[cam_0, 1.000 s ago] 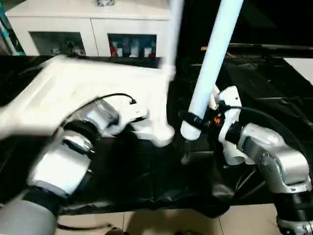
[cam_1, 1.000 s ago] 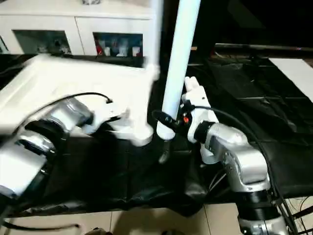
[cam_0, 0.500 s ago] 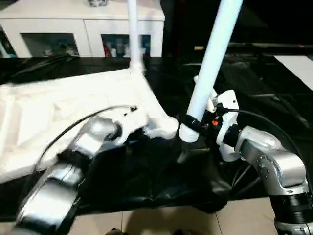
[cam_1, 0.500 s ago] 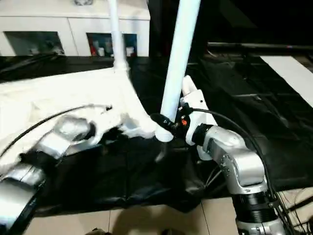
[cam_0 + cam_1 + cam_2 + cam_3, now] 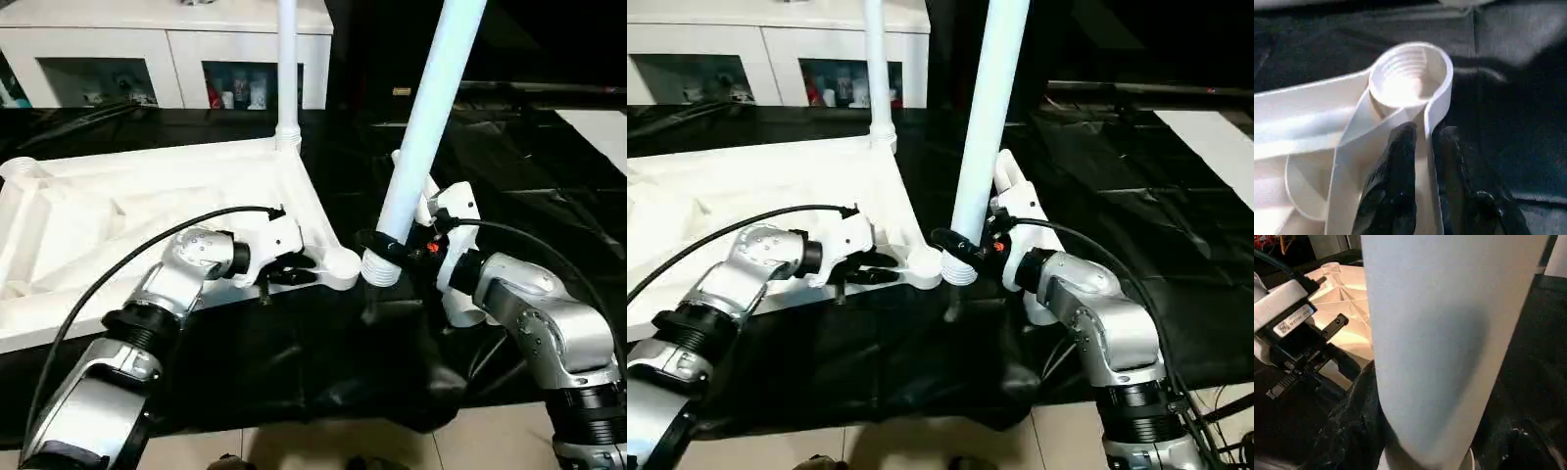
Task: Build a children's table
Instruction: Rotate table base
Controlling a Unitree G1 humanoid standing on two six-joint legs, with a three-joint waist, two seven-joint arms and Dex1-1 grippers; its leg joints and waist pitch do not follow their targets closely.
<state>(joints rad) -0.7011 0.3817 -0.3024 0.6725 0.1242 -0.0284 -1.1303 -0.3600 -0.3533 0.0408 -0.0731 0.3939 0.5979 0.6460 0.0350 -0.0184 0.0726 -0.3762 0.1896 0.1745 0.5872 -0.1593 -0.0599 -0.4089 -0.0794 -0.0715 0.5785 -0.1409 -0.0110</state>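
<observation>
The white plastic table top (image 5: 147,211) is seen lying upside down on the black-draped surface (image 5: 294,362), ribbed underside facing up, toward the robot's left. One leg (image 5: 287,69) is already seated upright in the far corner socket. A white cabinet (image 5: 167,49) with glass doors is seen behind.

Head views: the left pincer (image 5: 294,271) is placed at the table top's near corner, just beside the round corner socket (image 5: 341,266). The right pincer (image 5: 955,245) is clamped around the lower end of a second leg (image 5: 421,127), held tilted, its ribbed threaded end just beside that socket (whether touching cannot be told).

Left wrist view: the detail hidden from the head views is shown. The two black fingers (image 5: 1396,181) are pinched on the thin rim wall of the table top, one either side, right behind the socket (image 5: 1410,76). The socket is a short open cylinder with threaded ridges inside; the plastic is smooth and glossy.

Right wrist view: the leg (image 5: 1444,342) is seen close up as a smooth, matte tapered tube, with black fingers (image 5: 1356,426) wrapped at both sides. The left pincer (image 5: 1312,362) and the lit ribbing of the table top are seen beyond.
</observation>
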